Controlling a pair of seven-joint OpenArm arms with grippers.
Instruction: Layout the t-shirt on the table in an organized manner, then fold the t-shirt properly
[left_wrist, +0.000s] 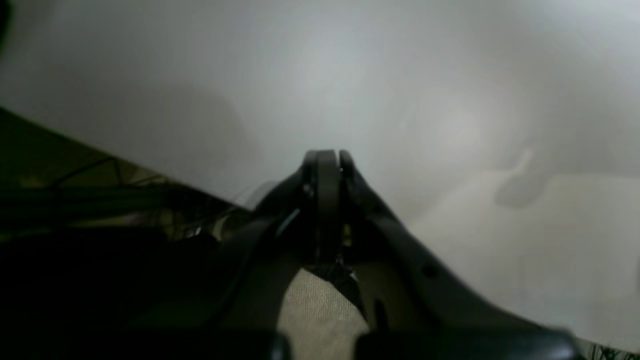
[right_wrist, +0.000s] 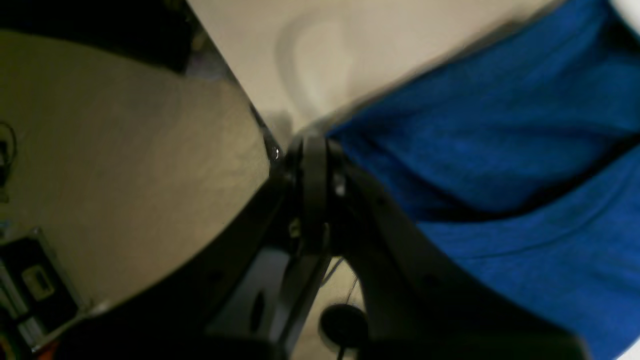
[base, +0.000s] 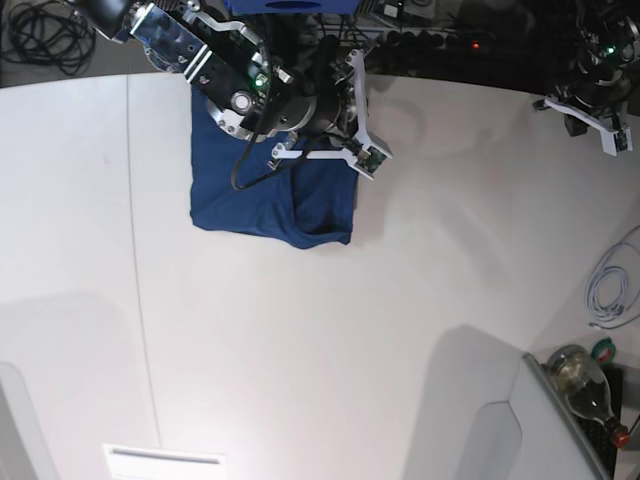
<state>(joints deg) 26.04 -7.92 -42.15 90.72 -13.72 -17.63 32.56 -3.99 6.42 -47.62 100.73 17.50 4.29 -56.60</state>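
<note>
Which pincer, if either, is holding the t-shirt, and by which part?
The right pincer, by a corner. The left pincer is shut on nothing above the bare table. The right pincer is shut on the t-shirt's corner, with the cloth running up to its tips.

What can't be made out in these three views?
- Base view: the right arm covers the t-shirt's upper part, so its fold state is unclear.
- Right wrist view: right pincer shut on the shirt's corner; the pinched cloth is hidden.
- Left wrist view: blurred; only the shut left pincer and table show.
</note>
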